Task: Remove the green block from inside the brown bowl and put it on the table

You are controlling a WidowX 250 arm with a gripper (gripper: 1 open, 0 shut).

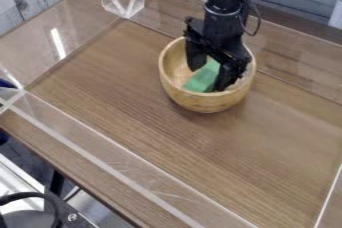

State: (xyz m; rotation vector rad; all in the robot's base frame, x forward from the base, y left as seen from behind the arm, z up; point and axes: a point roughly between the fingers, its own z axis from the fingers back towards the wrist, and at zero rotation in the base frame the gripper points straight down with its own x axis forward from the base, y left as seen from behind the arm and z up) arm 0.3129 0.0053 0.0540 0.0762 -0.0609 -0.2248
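Where the brown wood lies: one surface (120, 122) with low clear walls
Bowls: one brown bowl (177, 90)
Blocks: one green block (202, 77), inside the bowl
Tool (217, 63): one, fingers apart, over the block in the bowl

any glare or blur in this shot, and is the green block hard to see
Camera view: white glare streaks on the clear acrylic walls at left; whole frame is low-resolution and soft. The green block stays bright and readable inside the brown bowl, though the open black pincer covers part of it and is too dark to show detail. The table is evenly lit.
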